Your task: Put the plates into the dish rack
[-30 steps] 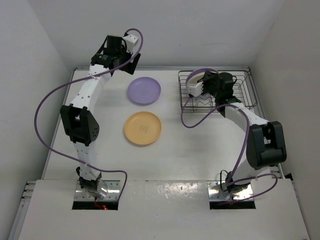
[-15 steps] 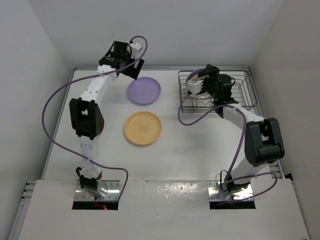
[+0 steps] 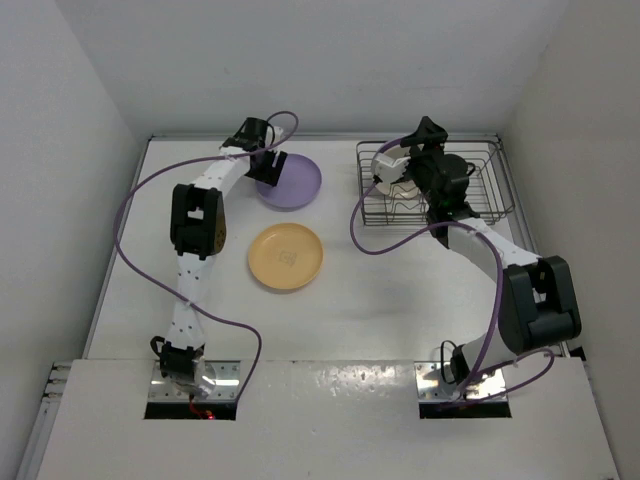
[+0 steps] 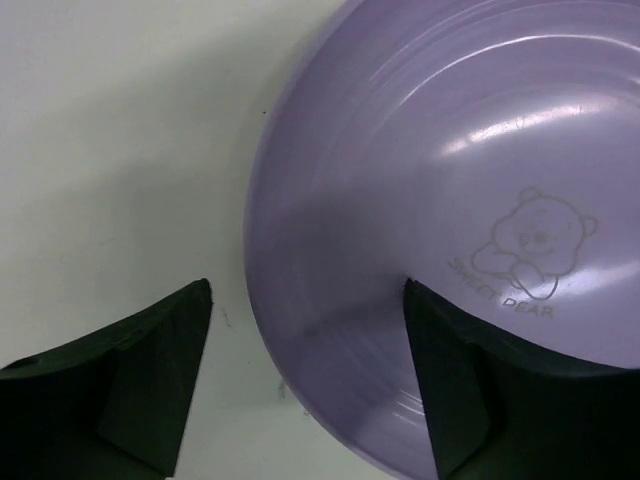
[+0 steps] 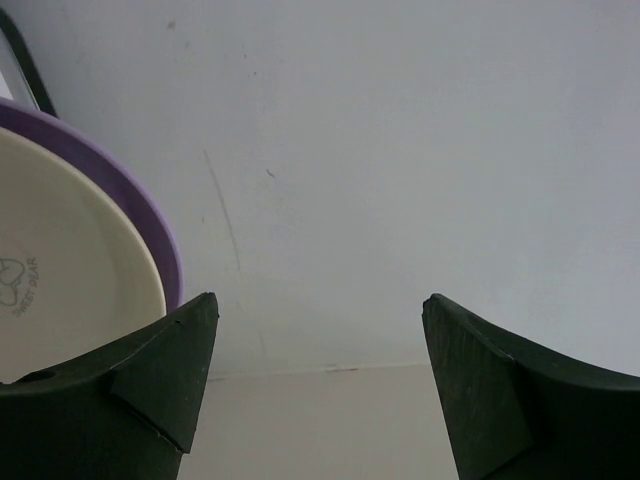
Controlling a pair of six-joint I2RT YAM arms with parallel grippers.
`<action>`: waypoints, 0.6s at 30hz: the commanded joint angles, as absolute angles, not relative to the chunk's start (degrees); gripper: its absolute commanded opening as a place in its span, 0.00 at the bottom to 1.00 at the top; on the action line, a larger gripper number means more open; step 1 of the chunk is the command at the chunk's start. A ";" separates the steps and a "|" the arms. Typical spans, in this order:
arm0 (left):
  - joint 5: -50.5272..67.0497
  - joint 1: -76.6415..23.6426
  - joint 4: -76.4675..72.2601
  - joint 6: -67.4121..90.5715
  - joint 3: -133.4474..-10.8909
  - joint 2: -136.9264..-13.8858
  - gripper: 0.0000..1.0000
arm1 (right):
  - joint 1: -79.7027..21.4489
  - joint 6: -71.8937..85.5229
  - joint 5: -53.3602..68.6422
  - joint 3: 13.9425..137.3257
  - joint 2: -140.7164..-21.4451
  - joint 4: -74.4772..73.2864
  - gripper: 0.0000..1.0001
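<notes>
A lavender plate (image 3: 297, 181) (image 4: 450, 200) with a bear print lies flat at the back middle of the table. My left gripper (image 3: 270, 166) (image 4: 306, 290) is open and straddles its left rim, one finger over the table and the other over the plate. An orange-yellow plate (image 3: 286, 257) lies nearer the front. The wire dish rack (image 3: 490, 195) stands at the back right. In the right wrist view a cream plate (image 5: 60, 280) stands on edge with a purple plate (image 5: 150, 225) just behind it. My right gripper (image 3: 405, 158) (image 5: 320, 300) is open and empty beside them.
White walls close in the table at the back and on both sides. The left arm stretches along the left side of the table, with its purple cable (image 3: 135, 200) looping out towards the left wall. The right arm's cable (image 3: 365, 235) hangs in front of the rack.
The left gripper came down from the back left onto the lavender plate's rim, jaws slightly narrowed. The right gripper opened off the cream plate in the rack and drew back a little.
</notes>
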State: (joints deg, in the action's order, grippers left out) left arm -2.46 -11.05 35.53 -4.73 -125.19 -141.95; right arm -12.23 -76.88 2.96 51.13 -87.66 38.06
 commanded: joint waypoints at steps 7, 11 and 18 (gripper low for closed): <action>-1.93 -9.93 33.57 -5.45 -121.30 -138.08 0.10 | -15.47 -74.01 -2.28 48.16 -81.48 41.48 0.82; 0.43 -9.93 33.57 -8.69 -122.95 -133.96 0.00 | -15.73 -72.08 -3.78 48.08 -79.90 42.01 0.81; 0.53 -13.78 33.57 -22.90 -129.37 -125.08 0.00 | -14.85 -61.28 -5.98 46.76 -74.98 42.19 0.78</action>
State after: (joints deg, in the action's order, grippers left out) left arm 0.49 -11.29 34.54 -13.93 -125.51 -133.01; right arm -15.33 -68.42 -4.45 47.70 -78.63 38.61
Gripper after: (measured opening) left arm 0.020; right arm 0.785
